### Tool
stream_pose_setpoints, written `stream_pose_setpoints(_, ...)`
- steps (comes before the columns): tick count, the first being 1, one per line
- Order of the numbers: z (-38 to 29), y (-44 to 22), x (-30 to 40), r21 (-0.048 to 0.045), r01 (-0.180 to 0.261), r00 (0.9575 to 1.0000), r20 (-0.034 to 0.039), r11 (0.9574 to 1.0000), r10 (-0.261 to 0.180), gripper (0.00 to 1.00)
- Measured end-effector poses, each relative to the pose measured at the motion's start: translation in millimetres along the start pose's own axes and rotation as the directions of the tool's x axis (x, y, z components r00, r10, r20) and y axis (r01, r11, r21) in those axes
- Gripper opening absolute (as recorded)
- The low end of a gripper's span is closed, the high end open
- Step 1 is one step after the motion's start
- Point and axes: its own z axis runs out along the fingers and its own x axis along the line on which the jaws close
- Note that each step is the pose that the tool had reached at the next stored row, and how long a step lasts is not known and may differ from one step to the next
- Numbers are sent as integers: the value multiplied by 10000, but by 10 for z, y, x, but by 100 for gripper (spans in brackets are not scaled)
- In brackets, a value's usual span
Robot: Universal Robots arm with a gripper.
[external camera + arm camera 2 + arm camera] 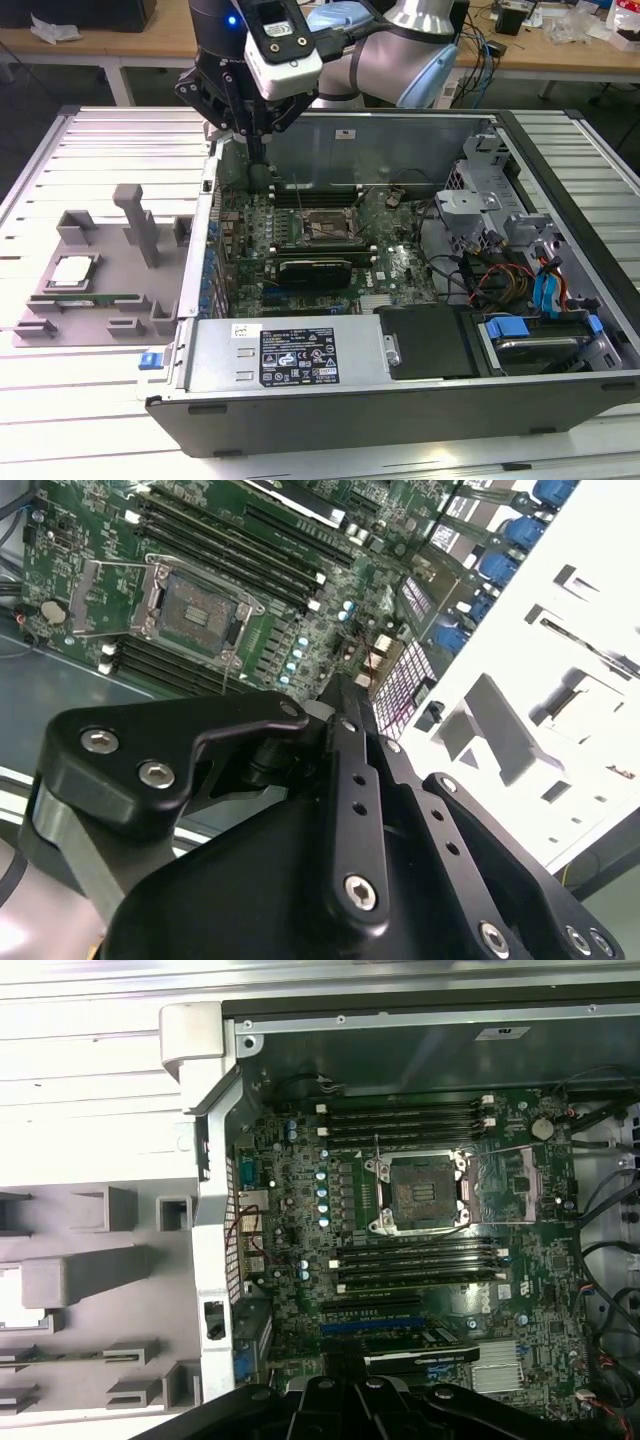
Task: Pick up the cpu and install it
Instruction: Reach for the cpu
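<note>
The socket lies open from above (cables crowd the exterior view's right); the case wall rises alongside.

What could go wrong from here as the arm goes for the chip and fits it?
The chip lies in the grey holder outside the case, so carrying it over the case wall could clip that wall. The socket stands open; a tilted drop might damage it. The gripper already hangs close to the wall.
</note>
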Motion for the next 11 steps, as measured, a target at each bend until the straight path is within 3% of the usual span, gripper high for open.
stream_pose_setpoints(11,-3,0,149,0,0,10000,0,10000,0,11)
